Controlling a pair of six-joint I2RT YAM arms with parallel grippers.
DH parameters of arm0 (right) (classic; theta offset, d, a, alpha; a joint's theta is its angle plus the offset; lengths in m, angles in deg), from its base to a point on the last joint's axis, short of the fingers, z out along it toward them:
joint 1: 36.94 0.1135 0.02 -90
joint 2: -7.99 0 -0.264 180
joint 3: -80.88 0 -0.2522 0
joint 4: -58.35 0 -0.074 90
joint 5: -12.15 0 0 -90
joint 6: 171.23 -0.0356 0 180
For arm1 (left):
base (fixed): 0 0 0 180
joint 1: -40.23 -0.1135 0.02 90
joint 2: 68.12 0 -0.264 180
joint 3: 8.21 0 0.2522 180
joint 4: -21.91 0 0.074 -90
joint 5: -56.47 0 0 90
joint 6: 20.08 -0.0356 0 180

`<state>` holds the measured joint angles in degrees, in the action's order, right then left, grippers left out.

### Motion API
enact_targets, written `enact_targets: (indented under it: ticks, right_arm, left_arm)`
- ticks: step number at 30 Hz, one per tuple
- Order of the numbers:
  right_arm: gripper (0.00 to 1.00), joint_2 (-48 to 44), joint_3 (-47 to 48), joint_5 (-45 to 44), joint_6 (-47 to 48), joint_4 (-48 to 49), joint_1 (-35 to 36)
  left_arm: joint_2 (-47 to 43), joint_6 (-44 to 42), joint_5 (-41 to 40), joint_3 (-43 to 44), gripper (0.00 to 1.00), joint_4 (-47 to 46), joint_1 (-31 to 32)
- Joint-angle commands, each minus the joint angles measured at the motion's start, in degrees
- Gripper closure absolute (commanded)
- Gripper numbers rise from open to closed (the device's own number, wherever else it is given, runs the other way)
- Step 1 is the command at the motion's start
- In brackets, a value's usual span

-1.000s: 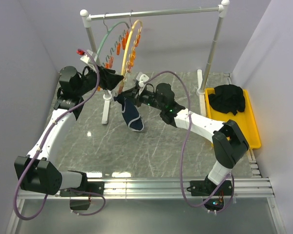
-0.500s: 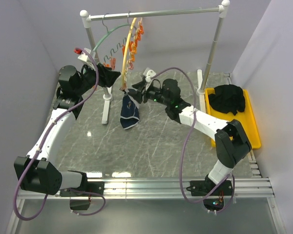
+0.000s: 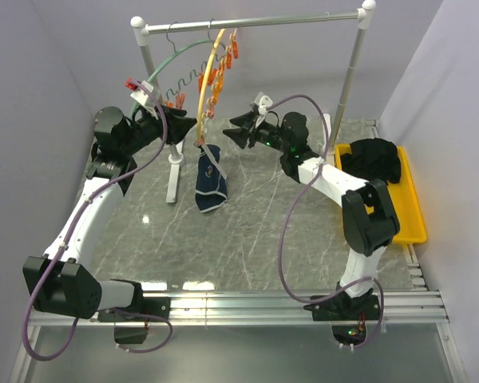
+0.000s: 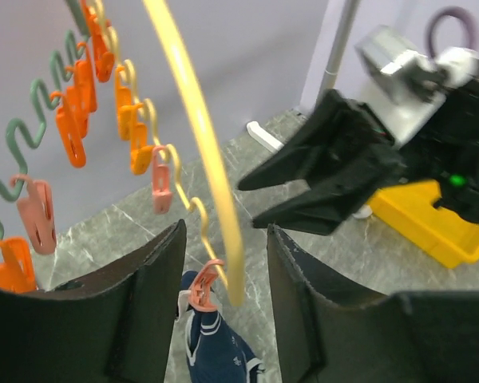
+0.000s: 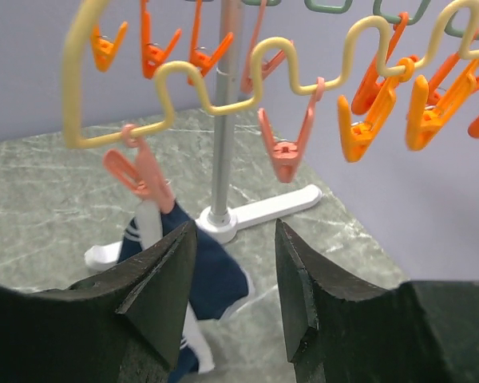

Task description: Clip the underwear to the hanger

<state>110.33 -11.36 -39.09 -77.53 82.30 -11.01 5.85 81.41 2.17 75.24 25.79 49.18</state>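
Navy underwear (image 3: 210, 190) hangs clipped to the yellow hanger (image 3: 205, 80), half-open empty left hand (image 3: 189, 126) at 9 o'clock, right hand (image 3: 233, 129) at 3.

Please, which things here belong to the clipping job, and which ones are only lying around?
For the job: underwear; yellow hanger; pink clip holding the underwear.
Only lying about: green hanger; black clothing pile; yellow tray.

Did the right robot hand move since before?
Yes. The right gripper pulled back from the underwear, toward the rack's right pole.
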Motion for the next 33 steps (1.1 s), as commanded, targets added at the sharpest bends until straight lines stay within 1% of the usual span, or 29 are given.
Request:
enact_targets:
  ticks: [1, 4, 6, 7, 9, 10, 14, 16, 17, 20, 21, 26, 29, 30, 33]
  right_arm:
    - [0.49, 3.64, 5.71, 2.1, -1.15, 5.35, -0.36]
    - [0.49, 6.11, 8.44, 1.84, -1.86, 6.31, -0.36]
    - [0.49, 7.51, 10.11, 1.32, -2.21, 6.58, -0.36]
    - [0.49, 7.87, 10.55, 0.88, -2.3, 6.93, -0.36]
    - [0.49, 8.13, 11.34, 0.88, -2.91, 6.85, -0.36]
    - [0.49, 8.05, 11.35, 1.05, -3.26, 7.11, -0.44]
    - [0.49, 5.42, 8.54, 0.7, -3.62, 7.99, -0.53]
    - [0.49, 4.36, 7.48, 0.26, -5.18, 8.25, -0.8]
    - [0.49, 3.48, 6.78, -0.44, -5.37, 7.99, -1.14]
    - [0.48, 1.99, 5.55, -1.41, -6.34, 7.72, -2.55]
    - [0.48, 1.63, 5.28, -1.24, -7.21, 7.73, -2.82]
    - [0.48, -0.39, 3.97, -0.62, -7.31, 6.67, -4.75]
    - [0.48, -1.53, 3.0, -0.01, -7.4, 6.67, -5.89]
    - [0.48, -1.88, 2.73, 0.17, -7.31, 6.67, -6.07]
    - [0.47, -2.59, 1.59, 1.14, -6.96, 6.5, -7.12]
  left_arm:
    - [0.64, -5.24, 5.34, 1.84, 0.5, -1.37, 0.19]
    - [1.61, -4.46, 5.43, 2.29, 0.51, -0.22, 0.19]
    - [1.61, -3.23, 4.73, 2.38, 0.48, -1.1, 0.71]
    - [1.7, -2.88, 1.42, 2.55, 0.41, -0.92, 1.15]
    - [2.4, -2.43, -1.41, 4.31, 0.38, 0.3, 2.65]
    - [2.75, -2.61, -4.91, 5.79, 0.38, 0.83, 3.17]
    - [5.29, -5.15, -10.11, 9.4, 0.41, 4.26, 7.12]
    - [6.44, -5.51, -11.7, 11.68, 0.44, 6.72, 8.1]
    - [7.32, -5.51, -14.32, 12.22, 0.45, 7.25, 9.06]
    - [9.16, -6.03, -17.67, 14.5, 0.5, 9.36, 10.82]
    - [9.52, -6.3, -20.12, 15.12, 0.51, 9.71, 11.26]
    - [11.8, -6.74, -26.37, 17.76, 0.58, 11.91, 13.89]
    - [12.94, -5.95, -26.56, 18.99, 0.65, 12.26, 14.43]
    - [12.95, -5.6, -25.87, 19.08, 0.72, 11.92, 14.43]
    - [13.48, -4.28, -21.39, 19.43, 0.82, 11.03, 15.22]
